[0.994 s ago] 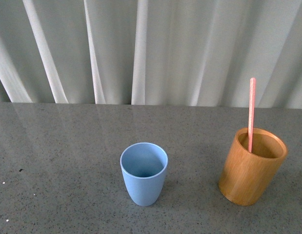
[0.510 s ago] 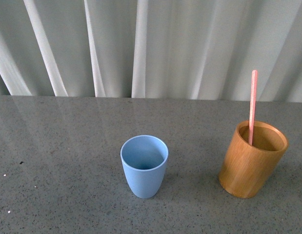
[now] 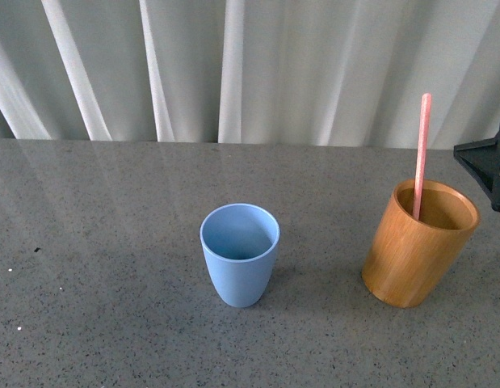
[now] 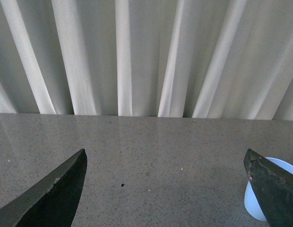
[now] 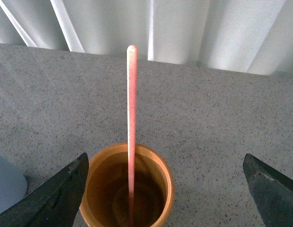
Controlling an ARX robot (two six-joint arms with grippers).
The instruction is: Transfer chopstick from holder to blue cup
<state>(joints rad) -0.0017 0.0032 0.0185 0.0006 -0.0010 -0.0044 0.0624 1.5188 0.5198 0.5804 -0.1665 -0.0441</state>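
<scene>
Since the chopstick (image 3: 422,153) stands in the holder (image 3: 411,259), blue cup (image 3: 238,267) empty, we have the whole transfer left; right gripper (image 5: 165,158) and left gripper (image 4: 164,152) both released, grasping nothing.

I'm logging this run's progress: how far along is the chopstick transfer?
Nothing is done: the chopstick stands in the holder and the blue cup is empty. In hand: the right gripper hangs near the holder, jaws open toward the chopstick, not touching it. Left: grasp it, lift it out, place it in the cup.
</scene>
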